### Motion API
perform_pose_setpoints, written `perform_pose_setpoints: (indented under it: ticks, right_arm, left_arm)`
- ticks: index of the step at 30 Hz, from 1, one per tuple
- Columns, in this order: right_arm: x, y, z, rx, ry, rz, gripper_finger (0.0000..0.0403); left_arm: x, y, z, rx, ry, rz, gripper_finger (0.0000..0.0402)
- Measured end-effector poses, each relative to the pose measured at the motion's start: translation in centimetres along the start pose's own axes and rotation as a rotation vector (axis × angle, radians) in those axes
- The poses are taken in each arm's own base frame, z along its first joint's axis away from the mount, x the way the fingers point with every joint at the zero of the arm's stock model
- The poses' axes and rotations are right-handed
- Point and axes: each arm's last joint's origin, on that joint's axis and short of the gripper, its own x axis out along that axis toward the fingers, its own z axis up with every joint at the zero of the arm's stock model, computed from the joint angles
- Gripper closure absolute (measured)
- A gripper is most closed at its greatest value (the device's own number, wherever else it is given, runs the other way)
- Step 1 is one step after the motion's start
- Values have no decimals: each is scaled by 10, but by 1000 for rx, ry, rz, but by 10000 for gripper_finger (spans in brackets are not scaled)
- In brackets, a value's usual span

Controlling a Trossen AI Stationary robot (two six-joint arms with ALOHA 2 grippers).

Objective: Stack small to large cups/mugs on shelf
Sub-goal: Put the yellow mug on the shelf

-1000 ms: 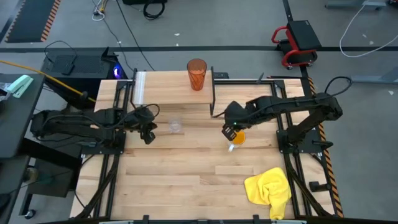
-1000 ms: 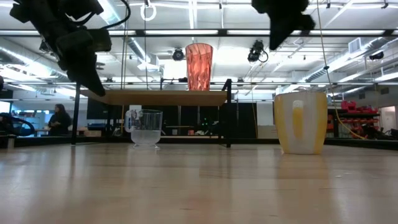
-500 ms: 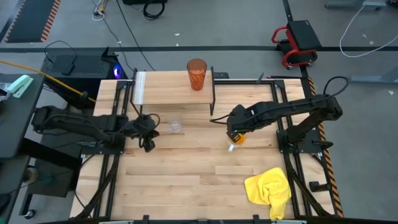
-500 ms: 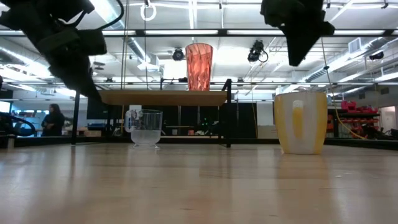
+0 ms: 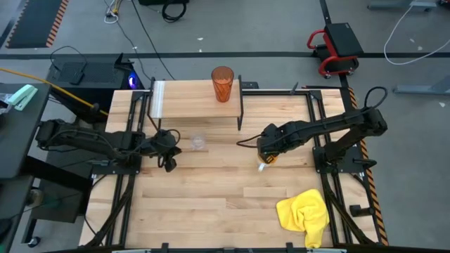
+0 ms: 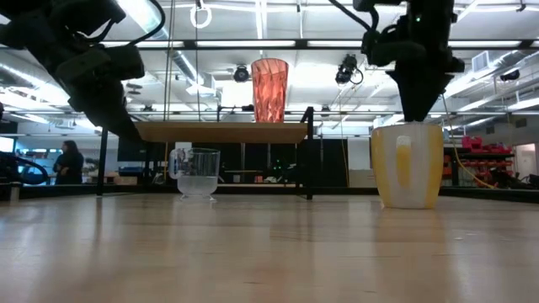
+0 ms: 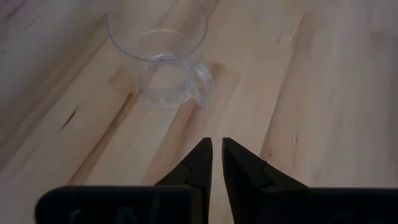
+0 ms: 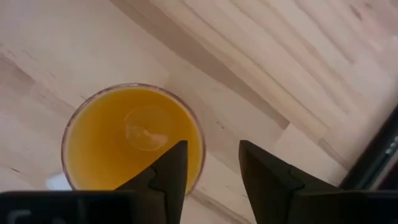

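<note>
So since a second ago the right gripper (image 6: 418, 118) has slid over and dropped until it sits right above the orange mug (image 6: 408, 166), and its fingers have spread apart; in the right wrist view one finger (image 8: 169, 169) hangs over the mug's rim (image 8: 198, 134) and the other (image 8: 264, 171) is outside over bare wood. Nothing is held. The left gripper (image 7: 215, 163) has dropped a little toward the table's near edge and hovers just short of the small clear glass (image 7: 163, 62), fingers nearly together with a thin slit between them, not touching the glass.

The glass stands on the tabletop (image 5: 211, 190) in front of the shelf (image 5: 190, 100), midway between its front legs. The mug is off to the right, past the shelf's right front leg, with open wood all around it. The ribbed tumbler (image 5: 222, 83) is already up on the shelf, toward its back right edge, so the left stretch of the board is free. A yellow cloth (image 5: 304, 213) lies crumpled at the near right corner, well apart from everything. A person (image 6: 67, 162) stands far back in the room.
</note>
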Motion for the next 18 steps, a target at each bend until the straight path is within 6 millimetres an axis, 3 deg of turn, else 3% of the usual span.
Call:
perform_pose_setpoints:
  ticks: [18]
  right_arm:
    - [25,0,-1,-18,39,54,258]
  left_arm:
    - [0,-1,2,12,-19,-8,350]
